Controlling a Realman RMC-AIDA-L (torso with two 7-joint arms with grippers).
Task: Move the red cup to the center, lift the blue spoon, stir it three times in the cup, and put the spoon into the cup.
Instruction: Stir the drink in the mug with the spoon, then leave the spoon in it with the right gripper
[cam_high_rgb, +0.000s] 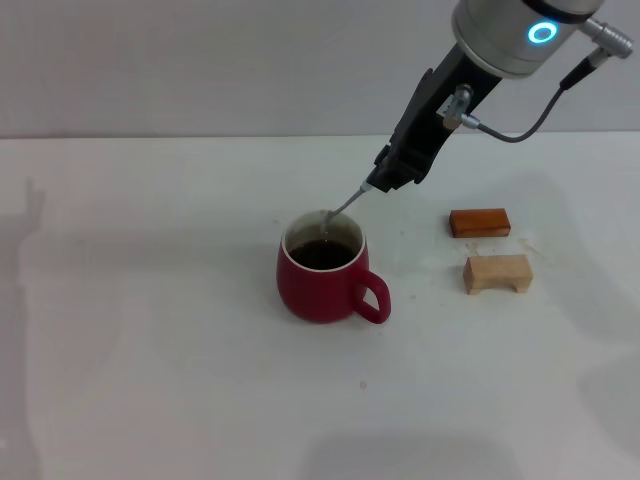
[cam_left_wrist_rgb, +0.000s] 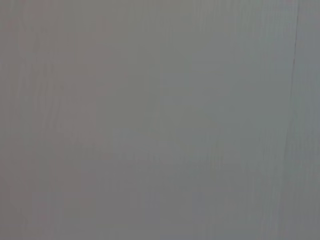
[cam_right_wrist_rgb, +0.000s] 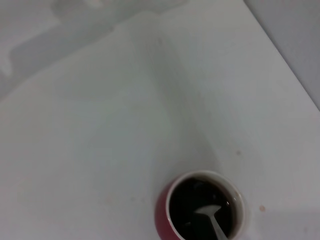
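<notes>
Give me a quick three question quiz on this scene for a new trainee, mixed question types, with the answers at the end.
1. True or false: the blue spoon lies flat on the table.
2. Which gripper holds the spoon: A left, B right?
3. How many small blocks sit beside the red cup?

Key:
1. False; its bowl dips into the cup's dark liquid.
2. B; the right gripper grips its handle.
3. Two: an orange-brown block and a pale wooden block.
</notes>
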